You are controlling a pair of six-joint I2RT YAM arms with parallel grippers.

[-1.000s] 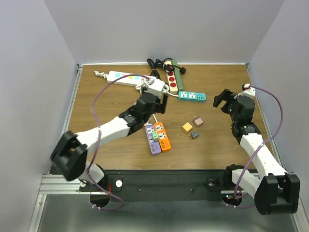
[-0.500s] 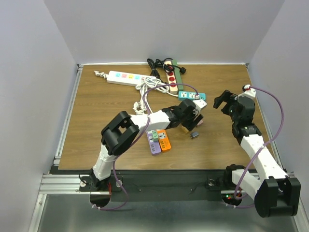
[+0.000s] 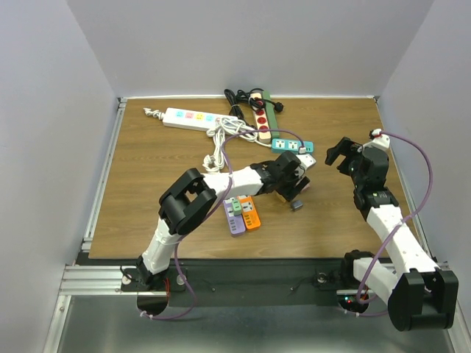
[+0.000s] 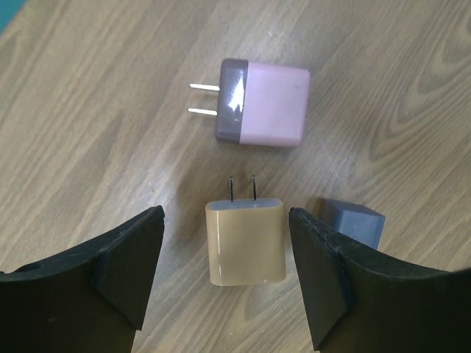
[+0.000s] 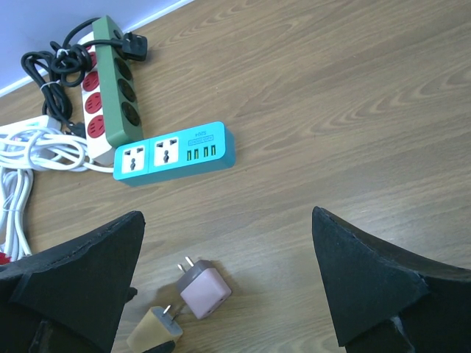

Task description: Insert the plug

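Note:
A tan plug [image 4: 245, 241] lies flat on the wooden table, prongs pointing away, between the fingers of my open left gripper [image 4: 227, 246]; neither finger touches it. A pink plug [image 4: 265, 103] lies just beyond it and a grey-blue plug [image 4: 353, 220] sits by the right finger. In the top view the left gripper [image 3: 289, 187] covers the tan plug, with the grey plug [image 3: 296, 205] beside it. My right gripper [image 3: 340, 154] is open and empty, held above the table to the right; its wrist view shows the pink plug [image 5: 204, 290] and the tan plug [image 5: 154, 329].
A teal power strip [image 3: 292, 145] lies just behind the plugs and also shows in the right wrist view [image 5: 176, 153]. Purple [image 3: 233, 212] and orange [image 3: 250, 211] strips lie left of the plugs. A white strip [image 3: 191, 118] and a red-green strip [image 3: 263, 118] with coiled cables sit at the back.
My left arm has swung right from the white cable area to over the plugs, then settled slightly lower around the tan plug. The right arm has not moved.

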